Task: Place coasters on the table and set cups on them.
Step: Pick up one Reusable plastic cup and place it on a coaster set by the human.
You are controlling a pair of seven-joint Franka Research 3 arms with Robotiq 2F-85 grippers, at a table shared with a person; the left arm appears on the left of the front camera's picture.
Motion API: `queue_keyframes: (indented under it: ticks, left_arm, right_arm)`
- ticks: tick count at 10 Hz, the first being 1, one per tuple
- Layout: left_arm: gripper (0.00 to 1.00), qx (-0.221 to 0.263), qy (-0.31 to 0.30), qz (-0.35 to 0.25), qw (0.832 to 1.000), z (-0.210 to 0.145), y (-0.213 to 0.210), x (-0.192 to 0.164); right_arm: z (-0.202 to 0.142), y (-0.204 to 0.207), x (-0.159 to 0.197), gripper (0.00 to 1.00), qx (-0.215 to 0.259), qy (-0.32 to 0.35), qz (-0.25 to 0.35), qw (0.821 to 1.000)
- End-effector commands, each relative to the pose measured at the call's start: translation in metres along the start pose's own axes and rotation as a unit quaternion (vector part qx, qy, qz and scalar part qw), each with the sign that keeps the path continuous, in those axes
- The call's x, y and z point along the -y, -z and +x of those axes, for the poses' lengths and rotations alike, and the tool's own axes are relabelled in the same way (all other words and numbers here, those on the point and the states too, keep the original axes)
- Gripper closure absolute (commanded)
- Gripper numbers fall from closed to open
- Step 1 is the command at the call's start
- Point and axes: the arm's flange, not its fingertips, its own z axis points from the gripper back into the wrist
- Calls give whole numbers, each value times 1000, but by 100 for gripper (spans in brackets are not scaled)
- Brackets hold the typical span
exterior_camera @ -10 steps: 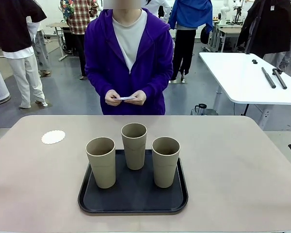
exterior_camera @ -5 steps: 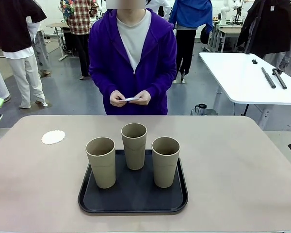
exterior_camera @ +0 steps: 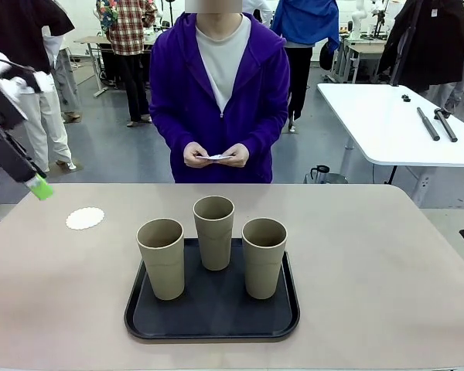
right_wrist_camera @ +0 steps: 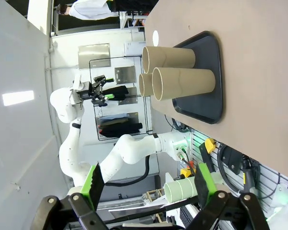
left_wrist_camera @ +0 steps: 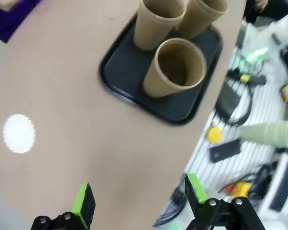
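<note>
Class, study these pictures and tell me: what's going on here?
One coaster lies on the table, left of a black tray holding three cups. The person across the table holds something thin and white, likely more coasters, in both hands. The robot's left tool hangs open and empty over the table's left side; the right tool is open too, holding nothing.

Black tray (exterior_camera: 213, 311), person (exterior_camera: 220, 93) in a purple hooded jacket standing opposite, white side table (exterior_camera: 371, 116) with two black rods (exterior_camera: 428, 124), bystanders (exterior_camera: 127, 31) farther back

Three cups (exterior_camera: 215, 232) on tray (exterior_camera: 213, 328), coaster (exterior_camera: 85, 218) lying left
</note>
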Motion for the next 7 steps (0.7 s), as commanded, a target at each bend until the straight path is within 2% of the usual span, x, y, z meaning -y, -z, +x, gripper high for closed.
queue_keyframes:
  ticks: [1, 2, 3, 4, 5, 7]
  left_arm:
    - [0, -72, 18, 72, 995, 13, 27, -1]
    - [0, -98, 28, 72, 992, 18, 36, 7]
    - [0, -91, 40, 70, 993, 23, 40, 15]
    - [0, -40, -5, 63, 997, 25, 37, 18]
    - [0, -92, 48, 64, 993, 22, 40, 12]
    - [0, -92, 48, 64, 993, 22, 40, 12]
  right_arm:
    - [0, 0, -1, 0, 1, 2, 3, 1000]
    - [0, 0, -1, 0, 1, 2, 3, 1000]
    - [0, 0, -1, 0, 1, 2, 3, 1000]
    - [0, 0, -1, 0, 1, 2, 3, 1000]
    - [0, 0, -1, 0, 1, 2, 3, 1000]
    - [0, 0, -1, 0, 1, 2, 3, 1000]
